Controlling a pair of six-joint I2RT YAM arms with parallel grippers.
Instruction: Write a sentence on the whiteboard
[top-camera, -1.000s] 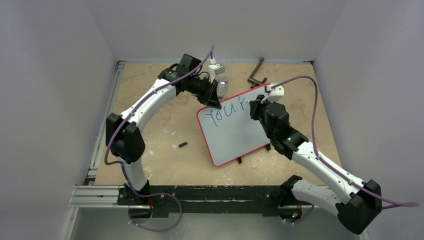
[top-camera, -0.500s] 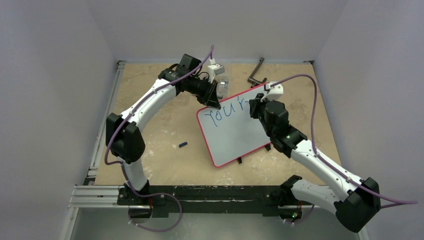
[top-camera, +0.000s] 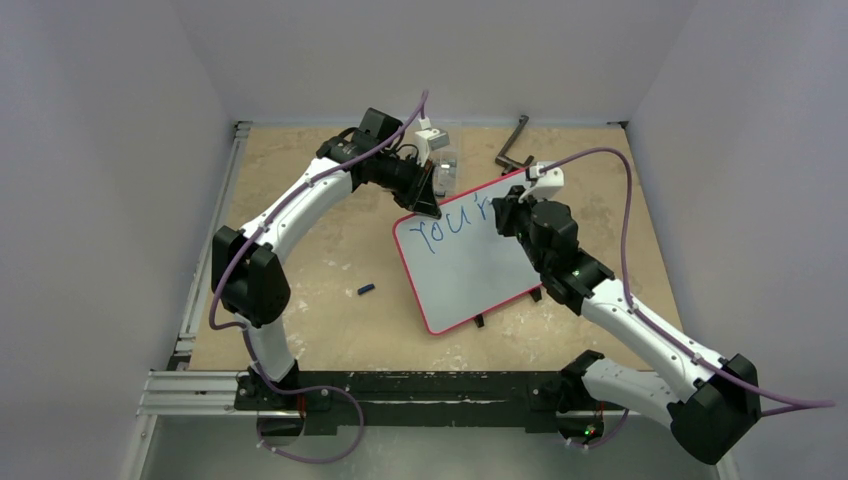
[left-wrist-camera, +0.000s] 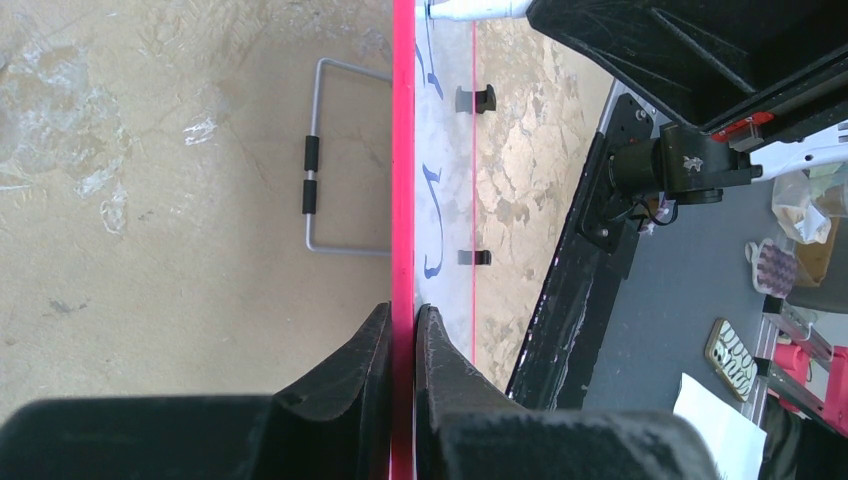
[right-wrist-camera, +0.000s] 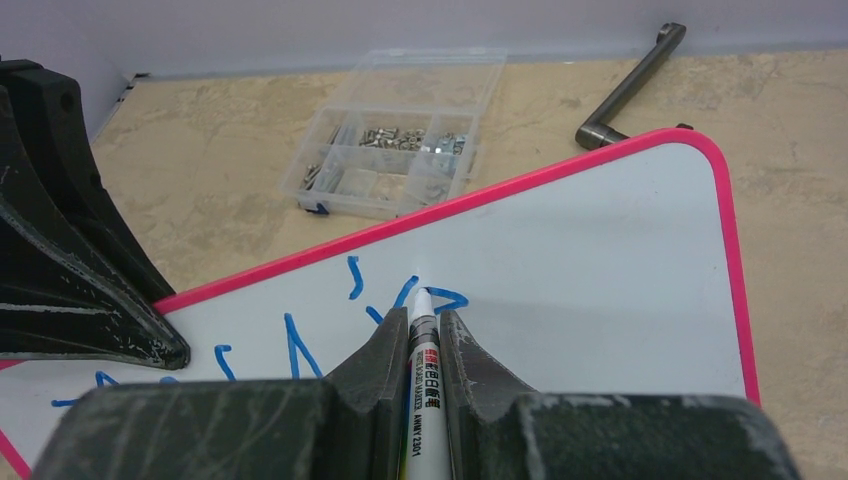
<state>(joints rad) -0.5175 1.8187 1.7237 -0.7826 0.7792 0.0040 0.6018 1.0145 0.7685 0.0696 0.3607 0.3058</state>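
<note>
Only the right arm has shifted since a second ago: its wrist has crept a little leftward over the end of the first written word, while the left arm and the board lie as they did.

Toward the far left of the board, the left gripper (left-wrist-camera: 403, 310) is pinched narrow on the thin red frame of the whiteboard (top-camera: 470, 275), one finger on each face, near its far-left corner. A small dark cap (top-camera: 366, 289) lies alone on the table (top-camera: 320, 250), left of the board. The whiteboard sits right of the table's centre, turned askew, its two black feet along the near edge. The sentence (top-camera: 445, 232) so far is one blue word along the board's far edge.

The right gripper (right-wrist-camera: 425, 322) is closed on the marker (right-wrist-camera: 419, 345), tip on the white surface at the last stroke.

The board looks light, stiff and slick, so pen pressure could pivot it; the frame edge, clear of wet ink, is probably the best hold.
</note>
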